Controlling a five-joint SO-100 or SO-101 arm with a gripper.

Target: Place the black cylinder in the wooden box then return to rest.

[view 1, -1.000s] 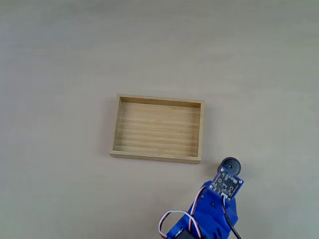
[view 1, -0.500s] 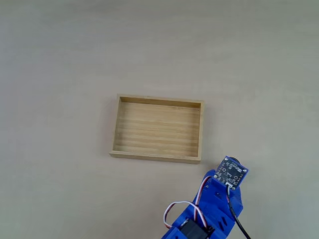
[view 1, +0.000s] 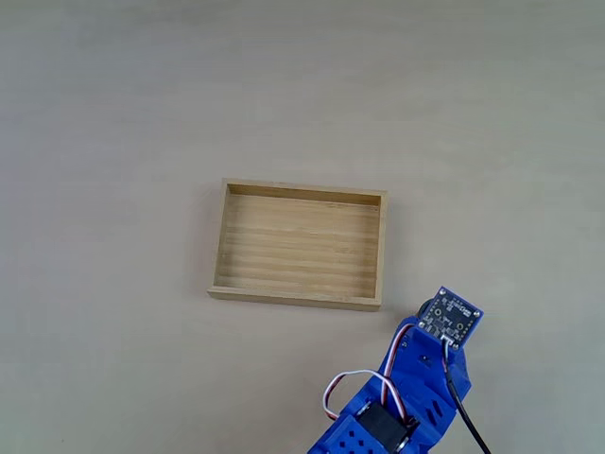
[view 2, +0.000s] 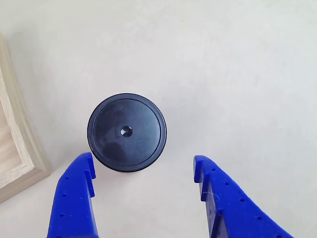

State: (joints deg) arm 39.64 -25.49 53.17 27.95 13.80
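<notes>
The black cylinder (view 2: 127, 132) stands upright on the pale table, its round top with a tiny central dot facing the other view. My blue gripper (view 2: 143, 166) is open, its two fingertips just short of the cylinder, the left one close beside its lower left edge. In the fixed view the blue arm (view 1: 411, 392) comes in from the bottom edge, and its small circuit board covers most of the cylinder (view 1: 427, 305), which sits just right of the wooden box's near right corner. The wooden box (view 1: 382, 248) lies empty mid-table; its corner (view 2: 17, 148) shows at the left in the other view.
The pale beige table (view 1: 142, 113) stretches bare around the box. A black cable and white-red wires (view 1: 364, 383) trail along the arm near the bottom edge of the fixed view.
The arm has advanced up and to the right in the fixed view, so its circuit board now covers most of the cylinder that was plainly visible a second ago.
</notes>
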